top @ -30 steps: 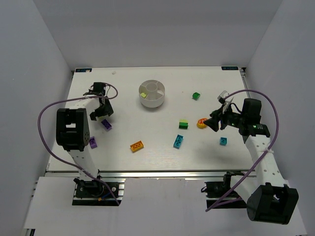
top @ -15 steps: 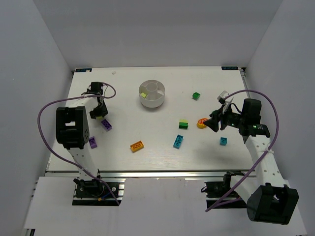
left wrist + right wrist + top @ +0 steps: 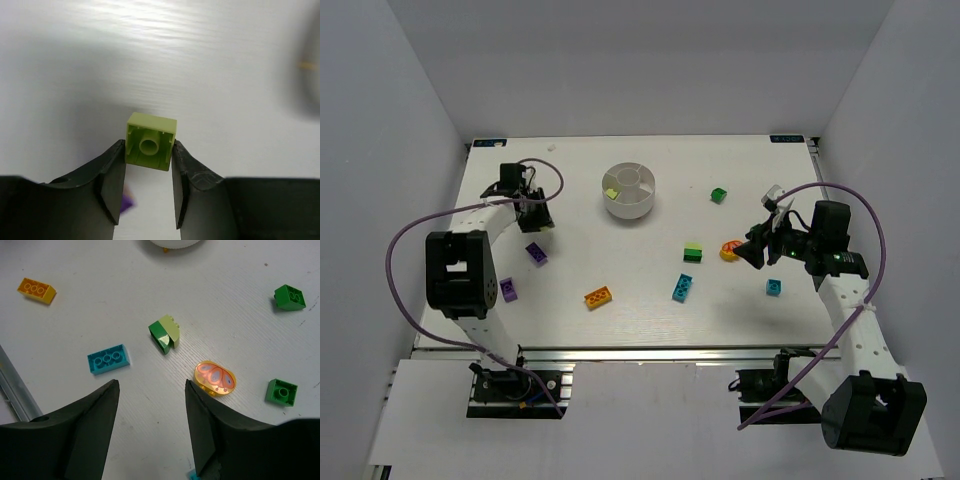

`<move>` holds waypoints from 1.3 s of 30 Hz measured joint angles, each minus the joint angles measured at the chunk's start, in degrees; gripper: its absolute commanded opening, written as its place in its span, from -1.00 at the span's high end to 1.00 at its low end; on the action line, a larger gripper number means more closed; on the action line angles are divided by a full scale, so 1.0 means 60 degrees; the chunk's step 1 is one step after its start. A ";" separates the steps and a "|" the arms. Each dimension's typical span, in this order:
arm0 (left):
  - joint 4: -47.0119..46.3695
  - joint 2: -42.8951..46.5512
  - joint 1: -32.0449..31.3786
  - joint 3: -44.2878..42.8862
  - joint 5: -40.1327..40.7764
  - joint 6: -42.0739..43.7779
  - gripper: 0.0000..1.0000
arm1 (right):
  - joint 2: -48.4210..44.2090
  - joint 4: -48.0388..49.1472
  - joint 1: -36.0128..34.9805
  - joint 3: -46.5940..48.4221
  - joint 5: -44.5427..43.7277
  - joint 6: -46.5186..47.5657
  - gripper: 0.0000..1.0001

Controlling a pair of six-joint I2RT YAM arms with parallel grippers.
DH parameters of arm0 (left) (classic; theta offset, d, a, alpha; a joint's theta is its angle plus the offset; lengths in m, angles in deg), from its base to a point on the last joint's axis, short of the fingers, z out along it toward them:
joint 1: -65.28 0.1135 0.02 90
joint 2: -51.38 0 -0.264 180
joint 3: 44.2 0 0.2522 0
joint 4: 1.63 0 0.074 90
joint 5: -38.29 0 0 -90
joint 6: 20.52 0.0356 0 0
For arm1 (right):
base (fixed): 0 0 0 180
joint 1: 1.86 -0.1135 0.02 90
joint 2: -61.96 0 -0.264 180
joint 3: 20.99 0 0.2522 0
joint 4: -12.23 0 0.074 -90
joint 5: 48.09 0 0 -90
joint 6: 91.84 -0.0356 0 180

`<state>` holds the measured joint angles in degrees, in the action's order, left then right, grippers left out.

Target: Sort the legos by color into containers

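Note:
My left gripper (image 3: 536, 209) is shut on a lime brick (image 3: 151, 131), held underside up above the table, left of the white divided bowl (image 3: 642, 204). One lime brick (image 3: 611, 192) lies in a left compartment of the bowl. My right gripper (image 3: 752, 251) is open and empty, hovering beside the round yellow-orange piece with red (image 3: 215, 378). On the table lie a green-and-lime brick (image 3: 164, 332), a cyan brick (image 3: 108, 359), an orange brick (image 3: 36, 290), two green bricks (image 3: 289, 296) (image 3: 281, 392), a small cyan brick (image 3: 774, 287) and two purple bricks (image 3: 536, 254) (image 3: 507, 290).
The bowl's edge shows at the top of the right wrist view (image 3: 175, 243). White walls enclose the table on three sides. A metal rail (image 3: 620, 350) runs along the near edge.
My left gripper has moved away from the purple brick toward the far side, carrying the lime brick. The right arm has not moved.

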<state>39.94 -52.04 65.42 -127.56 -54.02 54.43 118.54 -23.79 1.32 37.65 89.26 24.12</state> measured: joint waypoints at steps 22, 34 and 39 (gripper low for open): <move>-0.2830 -0.1249 -0.1541 -0.2422 -0.6127 -0.2295 0.78 | 0.0251 -0.0026 0.0004 0.0000 -0.0004 -0.0004 -0.22; -0.2830 -0.2091 -0.1745 -0.3410 -0.6043 -0.2481 -0.13 | 0.0259 -0.0040 0.0000 0.0000 -0.0007 0.0000 -0.22; -0.2670 -0.2113 -0.1759 -0.3410 -0.6011 -0.2492 -0.29 | 0.0259 -0.0047 0.0000 0.0000 -0.0007 0.0000 -0.22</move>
<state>23.92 -64.72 54.87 -148.02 -90.08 39.48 120.09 -24.08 1.32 37.65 89.21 24.12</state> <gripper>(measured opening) 0.630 0.612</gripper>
